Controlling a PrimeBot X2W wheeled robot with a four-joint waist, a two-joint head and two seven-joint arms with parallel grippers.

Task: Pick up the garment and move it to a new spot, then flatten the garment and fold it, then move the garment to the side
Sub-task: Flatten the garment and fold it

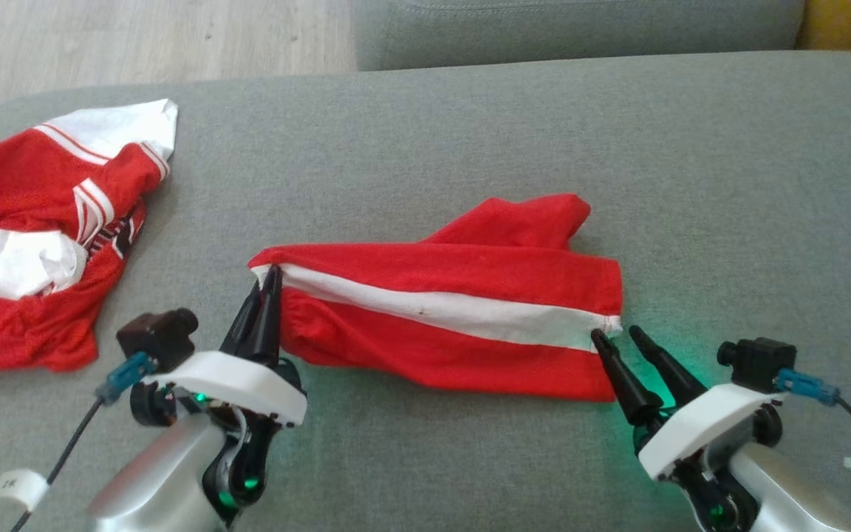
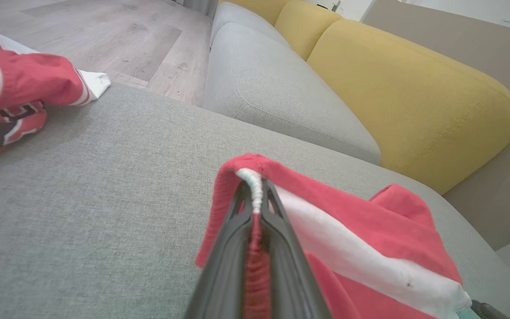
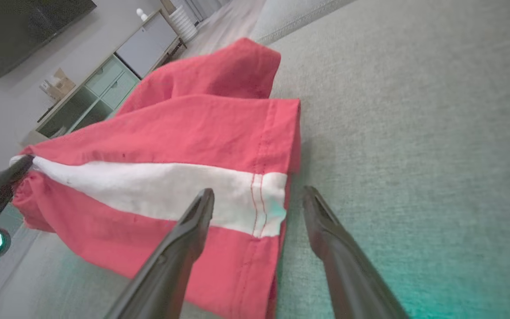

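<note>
Sofa: left claw pinches garment; right claw splayed, apparently straddling it.

Left fingers tight together, right fingers wide apart, both arms low and forward.

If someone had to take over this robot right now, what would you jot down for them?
Left gripper: shut on the left end of the red shorts, at the white stripe.
Right gripper: open, at the shorts' right hem, not gripping.
Shorts lie stretched on the grey cushion, one part bunched behind; a red jersey lies crumpled further left.
Done: one end gripped. Left: grip the other, flatten, fold, move aside.
</note>
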